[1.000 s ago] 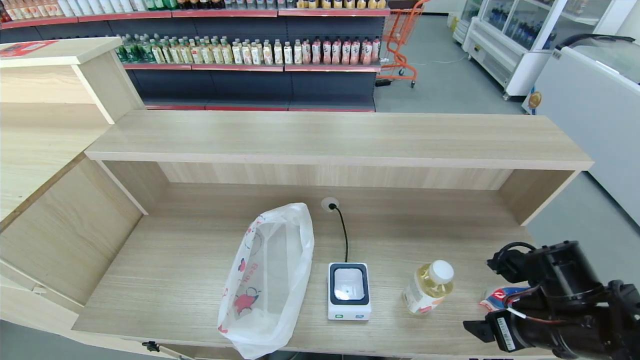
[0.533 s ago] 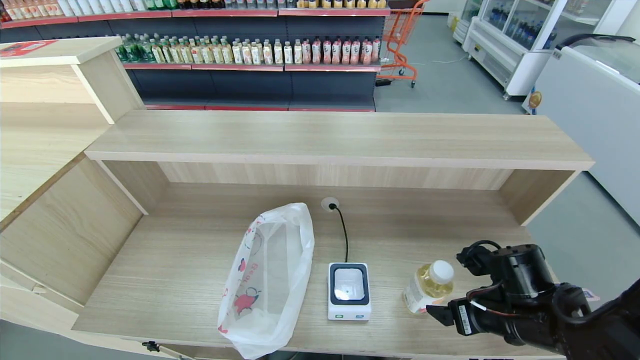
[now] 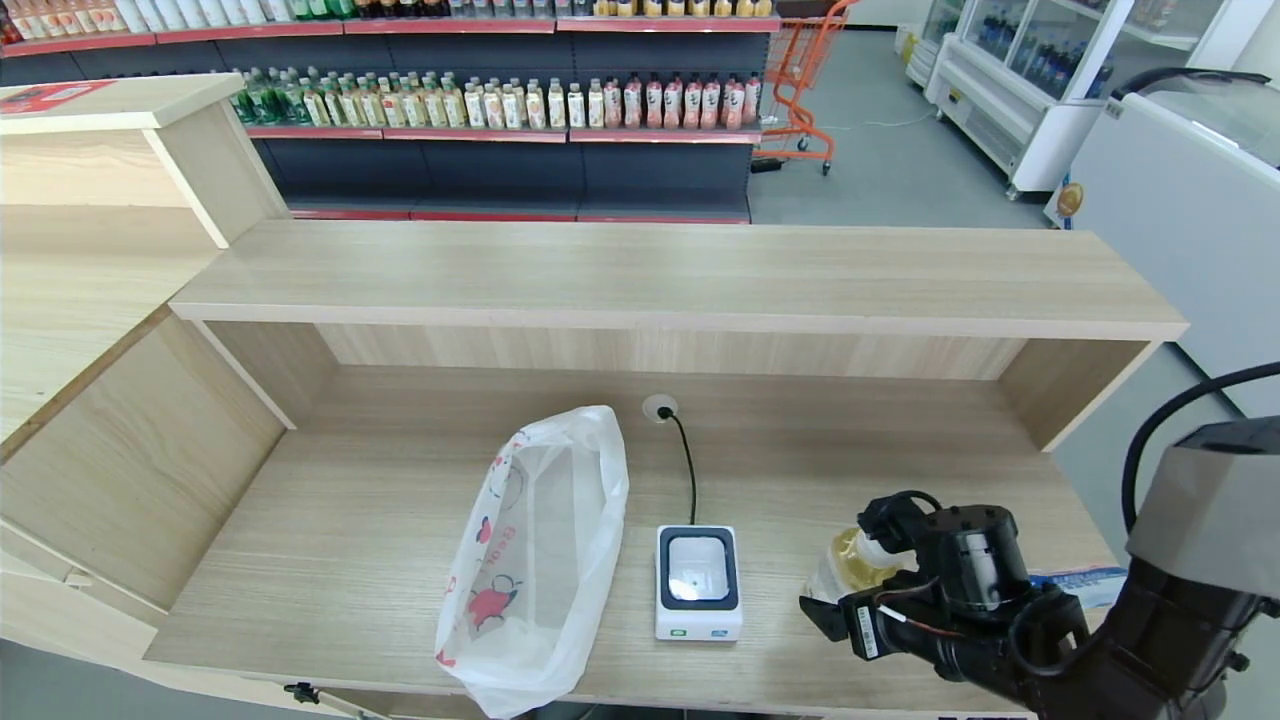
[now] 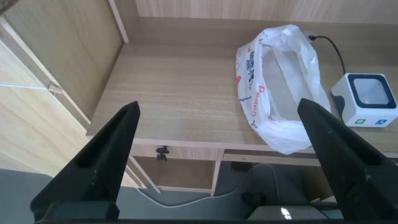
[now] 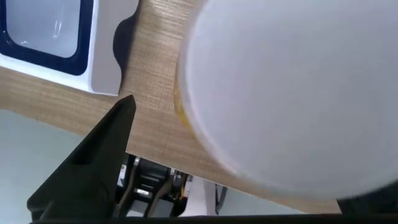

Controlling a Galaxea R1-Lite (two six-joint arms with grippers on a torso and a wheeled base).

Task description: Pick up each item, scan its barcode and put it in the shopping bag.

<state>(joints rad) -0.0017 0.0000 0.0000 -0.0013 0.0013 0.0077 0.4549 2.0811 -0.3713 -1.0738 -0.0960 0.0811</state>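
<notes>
Looked down on a pale wood checkout counter [image 3: 380,520] with a raised shelf along its far side. Found the shopping bag [image 3: 535,560] lying slack on it left of centre, thin white plastic with red print, mouth open. Noted the scanner [image 3: 698,580] just beside the bag on the right, a white box with a dark-framed window facing up, and its black cable [image 3: 688,460] running back to a hole in the counter. Found the bottle [image 3: 838,565] upright to the right of the scanner, near it but apart: clear plastic, pale yellow liquid, a label round the body. Saw the right gripper [image 3: 855,585] poised directly over that bottle, spread and holding nothing. Made out a flat packet [image 3: 1075,585] with blue print on the counter beyond the arm, partly hidden.

From the right wrist, got the bottle's white cap [image 5: 292,87] close up and blurred, one dark finger [image 5: 93,162] standing wide of it, the other hidden behind the cap, and a corner of the scanner beyond. From the left wrist, saw the left gripper [image 4: 219,106] held back from the counter's near edge on the bag's side, both prongs far apart and empty, with bag and scanner lying beyond.
</notes>
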